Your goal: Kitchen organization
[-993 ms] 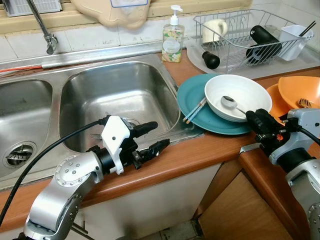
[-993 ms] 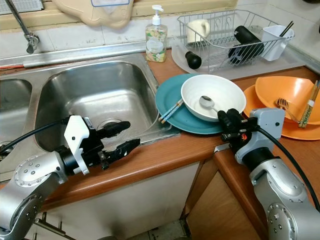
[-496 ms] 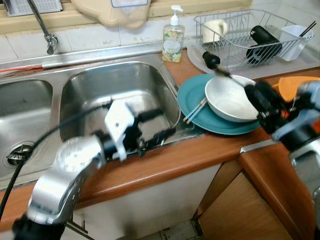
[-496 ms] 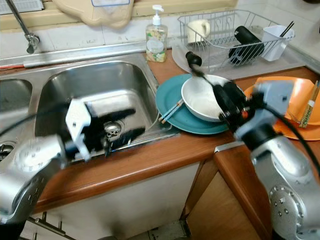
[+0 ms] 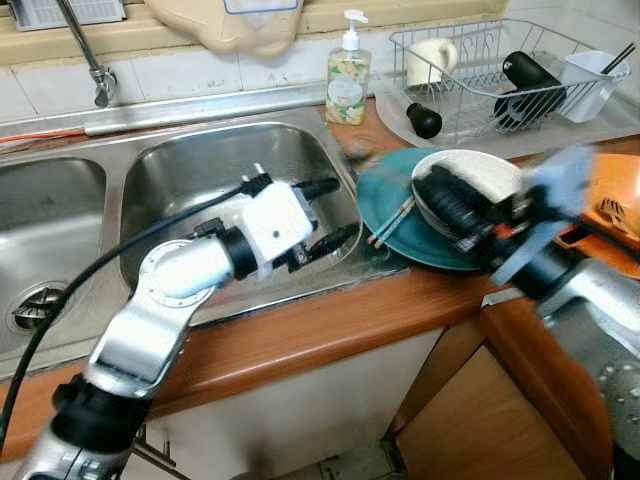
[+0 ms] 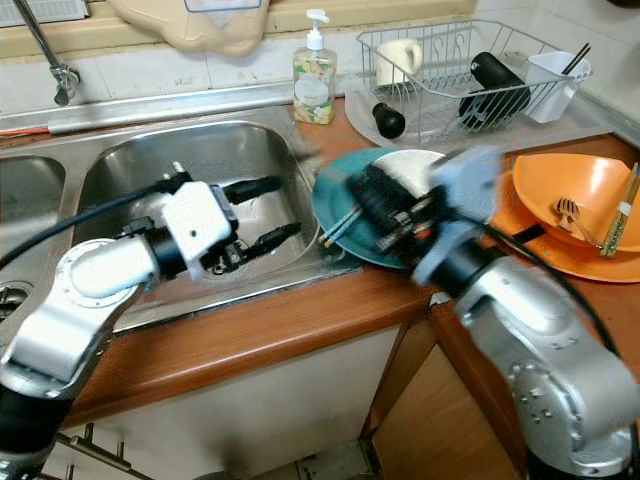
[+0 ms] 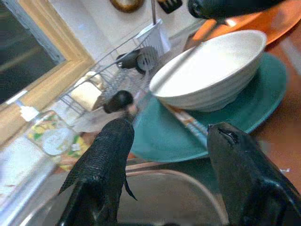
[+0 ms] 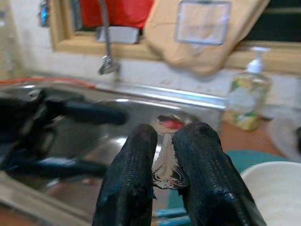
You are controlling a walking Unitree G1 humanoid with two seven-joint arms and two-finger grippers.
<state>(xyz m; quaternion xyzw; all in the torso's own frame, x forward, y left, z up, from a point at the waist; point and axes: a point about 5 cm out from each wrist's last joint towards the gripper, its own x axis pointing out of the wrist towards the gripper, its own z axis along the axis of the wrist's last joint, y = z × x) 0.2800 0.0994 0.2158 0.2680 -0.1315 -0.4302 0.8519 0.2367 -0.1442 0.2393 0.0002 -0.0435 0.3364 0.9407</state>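
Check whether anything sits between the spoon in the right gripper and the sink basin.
Yes: the open left gripper hangs over the sink basin's right side, across the path of the right gripper's spoon.

Both head views look down from above at the sink (image 5: 230, 190) and counter (image 5: 330, 330). The left wrist view looks close and low toward the white bowl (image 7: 211, 70); the right wrist view faces the tap (image 8: 107, 42).
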